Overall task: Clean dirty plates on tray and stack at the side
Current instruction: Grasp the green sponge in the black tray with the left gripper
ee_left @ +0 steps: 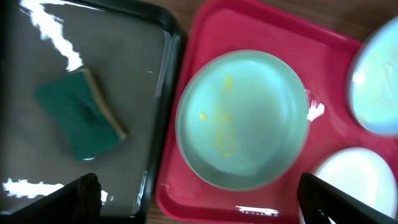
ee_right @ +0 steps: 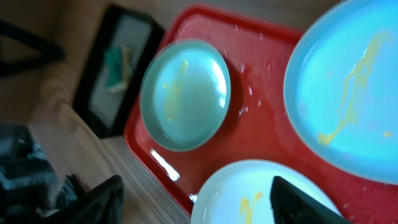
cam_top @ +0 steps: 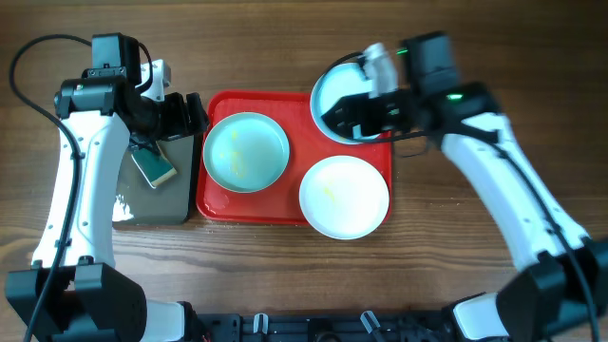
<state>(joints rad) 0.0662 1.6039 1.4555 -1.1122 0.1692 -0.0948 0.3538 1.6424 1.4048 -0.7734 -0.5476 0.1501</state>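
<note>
Left gripper [ee_left: 199, 193]: the fingers [ee_left: 81, 199] stand wide apart, one at each lower corner of the wrist view, with nothing between them. The gripper hangs above the seam where the black tray [ee_left: 124, 56] meets the tray [ee_left: 273, 31].

Right gripper [ee_right: 198, 190]: the fingers [ee_right: 102, 202] are likewise spread wide and empty. In the overhead view it sits above the far right corner of the tray, over the second mint plate [cam_top: 331, 90].

Tray: red with a raised rim, placed at the middle of the table [cam_top: 285, 275]. Its left rim lies just beside the black tray. The floor carries wet glare streaks and droplets.

Plates: all three are on the tray, each lying singly and apart from the others.
- Mint plate [ee_left: 242, 118]: flat on the left half, marked with yellow specks and a faint yellow smear.
- Second mint plate: at the far right corner, overhanging the rim. A long yellow streak crosses it. Whether it lies flat or leans on the rim cannot be told.
- White plate [cam_top: 344, 197]: at the near right corner, with its edge passing over the near rim. A yellow smear sits near its centre.

Black tray: the bottom is grey and glossy with glare. A green sponge [ee_left: 78, 115] with a tan backing lies flat near its middle.

Surface: brown wood, with the grain running left to right. Both arm bases stand at the near edge.

Room: only the right wrist view reaches past the table, and it shows blurred dark shapes that cannot be identified.
</note>
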